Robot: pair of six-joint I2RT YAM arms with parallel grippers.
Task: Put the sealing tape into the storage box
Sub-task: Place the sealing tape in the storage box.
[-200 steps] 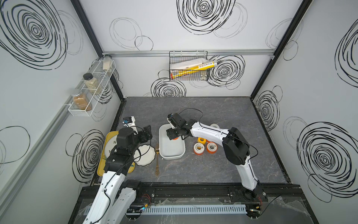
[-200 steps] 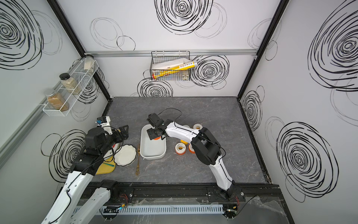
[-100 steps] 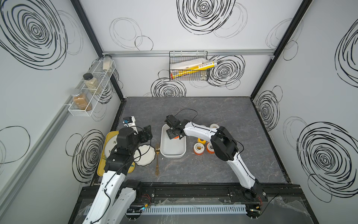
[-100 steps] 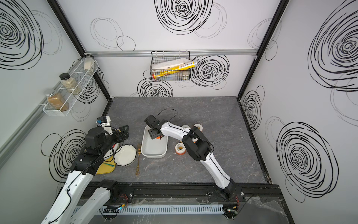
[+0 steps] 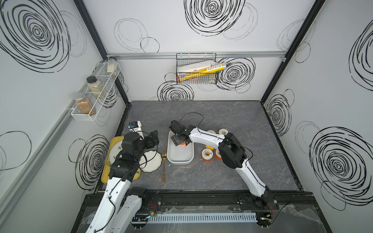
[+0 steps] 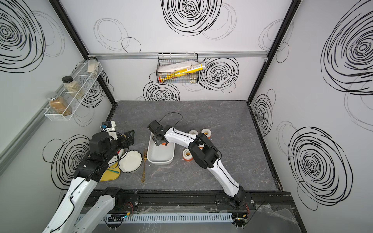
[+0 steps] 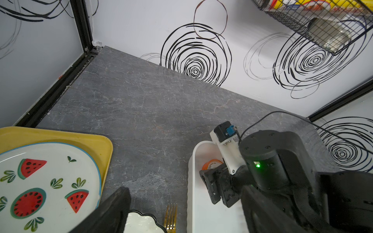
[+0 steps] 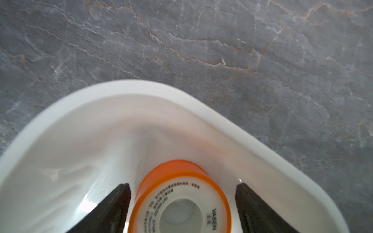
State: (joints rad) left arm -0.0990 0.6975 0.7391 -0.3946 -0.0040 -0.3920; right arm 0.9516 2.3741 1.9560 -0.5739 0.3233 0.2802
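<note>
In both top views your right gripper (image 5: 178, 141) hangs over the far end of the storage box (image 5: 180, 159), one orange sealing tape roll (image 5: 182, 143) under it. Other rolls (image 5: 206, 153) lie right of the box.

Left wrist: your left gripper (image 7: 184, 193) gapes wide, holding nothing.

Right wrist: the jaws stand apart around the roll (image 8: 181, 201), which lies hole-up in the box's corner.

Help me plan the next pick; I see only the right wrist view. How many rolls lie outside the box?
Observer: At least five rolls show on the table right of the storage box, some partly under the right arm.
Operator: Is the left arm near?
Observer: No, the left gripper hangs open, left of the box and clear of it.
Operator: Anything beside the box?
Observer: A gold fork lies along its left side.
</note>
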